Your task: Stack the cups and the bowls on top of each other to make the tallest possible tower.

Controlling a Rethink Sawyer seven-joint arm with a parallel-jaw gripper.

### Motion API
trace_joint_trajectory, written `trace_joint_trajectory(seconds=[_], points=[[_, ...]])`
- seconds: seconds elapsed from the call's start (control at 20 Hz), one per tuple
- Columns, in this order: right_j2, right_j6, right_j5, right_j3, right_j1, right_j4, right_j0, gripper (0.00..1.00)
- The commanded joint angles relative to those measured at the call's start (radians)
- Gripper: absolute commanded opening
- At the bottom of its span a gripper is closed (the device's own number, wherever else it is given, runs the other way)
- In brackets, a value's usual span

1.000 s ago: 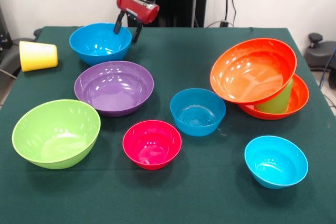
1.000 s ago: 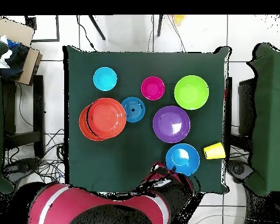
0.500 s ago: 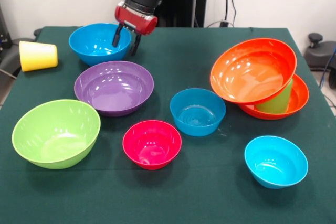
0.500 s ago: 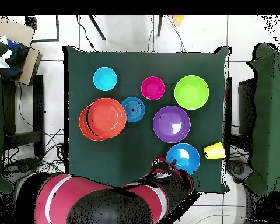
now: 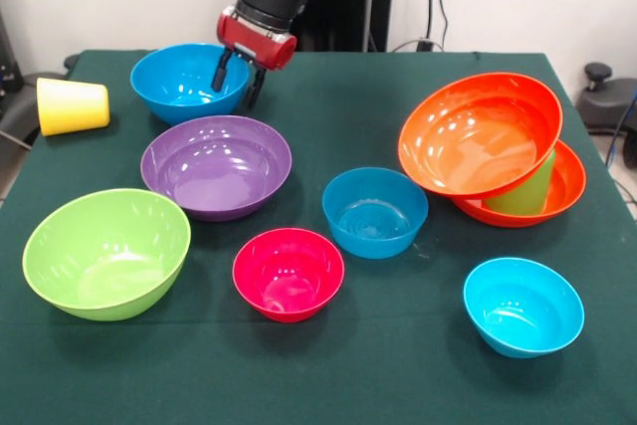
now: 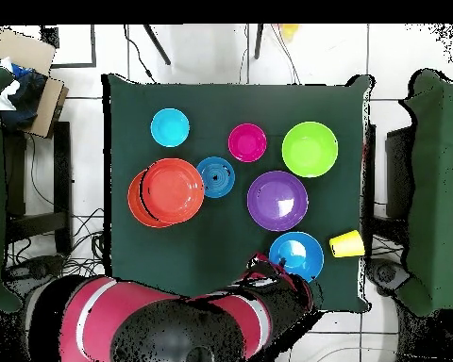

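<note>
Since a second ago the gripper (image 5: 237, 80) has come lower and slightly toward the blue bowl (image 5: 186, 80) at the table's far side, and in the overhead view the arm now covers more of the bowl's near rim; nothing else on the table has shifted. The jaws stand apart, straddling that bowl's rim, one finger inside the bowl and one outside it, not yet closed on the wall.

Just beside this bowl, at the table edge, the yellow cup (image 5: 72, 106) lies on its side. In front of the blue bowl sits the purple bowl (image 5: 216, 165), and nearer the camera the lime green bowl (image 5: 106, 252). The pink-red bowl (image 5: 288, 273) and a second blue bowl (image 5: 374, 211) stand near the middle, apart from each other. The small cyan bowl (image 5: 523, 306) sits alone at the near right of the front view.

The tower (image 5: 491, 146) stands well apart from the gripper: one orange bowl on the green table (image 5: 328, 97), the light green cup (image 5: 526, 191) in it, and the other orange bowl tilted on top of the cup.
</note>
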Motion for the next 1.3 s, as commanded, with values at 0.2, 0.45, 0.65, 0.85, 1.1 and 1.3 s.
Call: trace_joint_trajectory(seconds=[0.2,0.45,0.65,0.85,1.1,1.3], points=[[0.078,-0.004,-0.047,-0.114,0.029,0.027,-0.001,1.00],[0.076,-0.009,-0.055,-0.122,0.041,0.022,-0.012,1.00],[0.087,-0.013,-0.038,-0.137,0.029,0.003,-0.032,1.00],[0.106,-0.018,0.000,-0.154,0.009,-0.004,-0.030,1.00],[0.106,-0.015,-0.002,-0.145,0.008,0.001,-0.017,1.00],[0.109,-0.013,0.000,-0.143,0.005,-0.004,-0.020,1.00]])
